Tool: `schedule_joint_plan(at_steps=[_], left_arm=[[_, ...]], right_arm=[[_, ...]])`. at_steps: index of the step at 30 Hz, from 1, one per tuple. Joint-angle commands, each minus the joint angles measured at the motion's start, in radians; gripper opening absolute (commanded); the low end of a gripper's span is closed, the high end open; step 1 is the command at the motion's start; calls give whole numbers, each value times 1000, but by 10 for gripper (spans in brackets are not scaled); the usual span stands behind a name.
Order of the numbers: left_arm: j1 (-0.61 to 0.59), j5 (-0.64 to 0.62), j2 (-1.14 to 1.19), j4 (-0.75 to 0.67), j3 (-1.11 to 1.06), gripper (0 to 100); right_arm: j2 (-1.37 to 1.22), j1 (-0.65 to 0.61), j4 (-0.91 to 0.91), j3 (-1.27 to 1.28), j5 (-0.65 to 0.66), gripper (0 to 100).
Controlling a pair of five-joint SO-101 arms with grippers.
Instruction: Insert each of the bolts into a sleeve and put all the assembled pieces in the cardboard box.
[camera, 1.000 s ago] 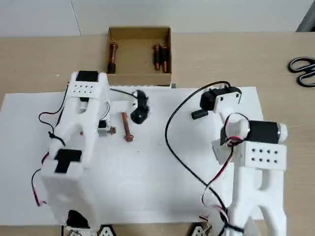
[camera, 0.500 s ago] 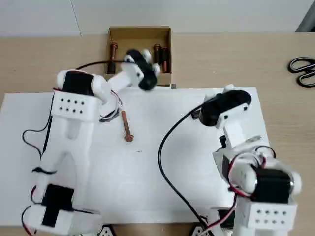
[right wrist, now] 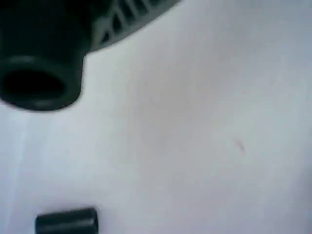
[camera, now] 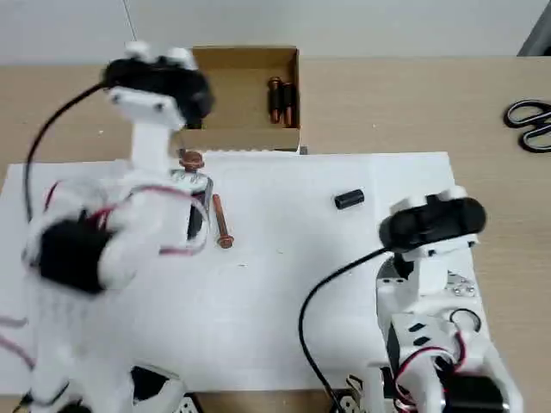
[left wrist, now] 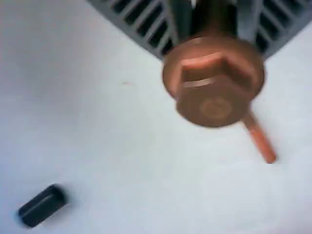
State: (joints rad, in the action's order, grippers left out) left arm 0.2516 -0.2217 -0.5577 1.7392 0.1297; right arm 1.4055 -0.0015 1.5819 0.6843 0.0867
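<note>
Movement on both sides. The left tool [left wrist: 213,22] was low over the white sheet [camera: 284,301] a second ago, then out at the rim of the cardboard box [camera: 245,136]. Now it is lifted and swung to the box's left front corner. It is clamped tight on the held bolt [left wrist: 214,85], nothing slack there. The right tool [right wrist: 48,24] has pulled back from the middle of the sheet toward its own base, and it is closed around the held sleeve [right wrist: 39,83].

So I have one part in each tool. I read that as the mating step coming up, not a drop into the box. The loose bolt [camera: 220,219] and the loose sleeve [camera: 349,200] have not budged on the sheet, so one more pair waits after this one. Two finished pieces [camera: 281,99] lie in the box's right half.

Now the directions. The held bolt shows me its head almost end-on in the left wrist view, with the shaft running back up into the tool. The held sleeve turns its open bore toward the right wrist camera. The loose bolt lies flat, its long axis running roughly front to back, head toward the arm bases and tip toward the box. The loose sleeve lies on its side, its long axis roughly across the sheet, well apart from that bolt.
</note>
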Motion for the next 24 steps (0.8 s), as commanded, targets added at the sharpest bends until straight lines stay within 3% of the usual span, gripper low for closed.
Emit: schedule_joint_plan(at_steps=[1, 8, 19, 24], left_arm=[[14, -155, -115, -25, -41, 6], [15, -384, -327, -100, -268, 6], [23, -396, -760, -463, -788, 6], [60, -396, -914, -534, -960, 6]], right_arm=[[82, -16, -87, 68, -91, 4], [236, -257, -183, 282, -193, 4], [390, -628, -303, 502, -187, 4], [375, -737, -305, 503, -187, 4]])
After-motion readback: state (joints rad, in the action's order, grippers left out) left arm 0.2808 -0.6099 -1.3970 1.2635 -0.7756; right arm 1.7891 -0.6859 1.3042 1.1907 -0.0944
